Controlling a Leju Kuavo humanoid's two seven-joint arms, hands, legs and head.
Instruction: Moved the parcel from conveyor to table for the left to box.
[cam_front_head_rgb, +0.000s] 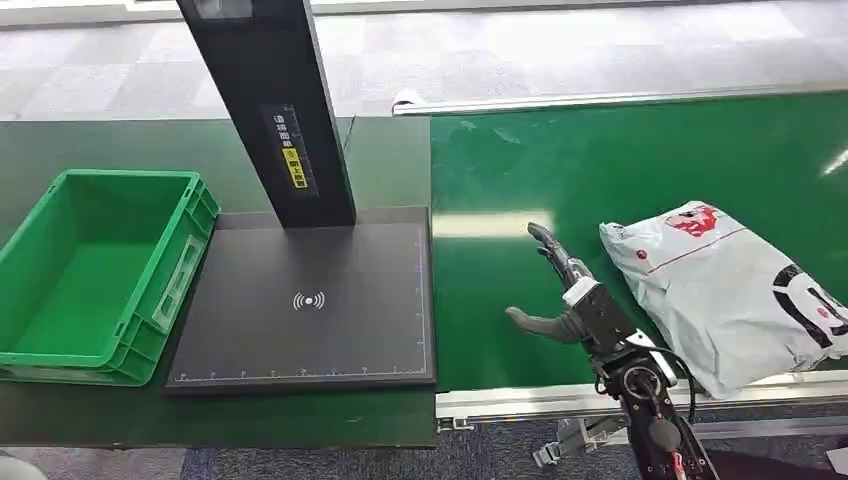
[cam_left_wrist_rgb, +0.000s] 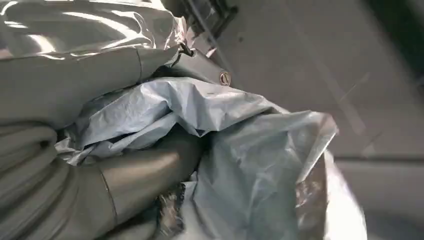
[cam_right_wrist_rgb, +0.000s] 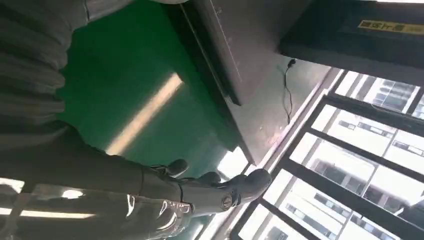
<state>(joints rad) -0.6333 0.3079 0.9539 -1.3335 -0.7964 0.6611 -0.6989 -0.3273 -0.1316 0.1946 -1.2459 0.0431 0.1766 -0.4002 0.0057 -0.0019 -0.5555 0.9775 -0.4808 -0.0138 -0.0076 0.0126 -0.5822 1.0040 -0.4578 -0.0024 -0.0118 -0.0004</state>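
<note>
Head view: your parcel (cam_front_head_rgb: 735, 295), a grey mailer bag, lies on the green conveyor (cam_front_head_rgb: 620, 160) just beside the right hand (cam_front_head_rgb: 560, 295), which hovers with fingers spread wide and holding nothing. Nothing sits yet on the black scanner pad (cam_front_head_rgb: 300, 300) or in the green crate (cam_front_head_rgb: 95, 275), so the move looks barely begun. Left wrist view shows your left hand (cam_left_wrist_rgb: 125, 175) gripping crumpled pale blue plastic (cam_left_wrist_rgb: 240, 150).

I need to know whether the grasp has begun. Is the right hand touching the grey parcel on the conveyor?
Apart. In the head view a strip of green belt shows between the right hand, fingers spread, and the parcel beside it.
</note>
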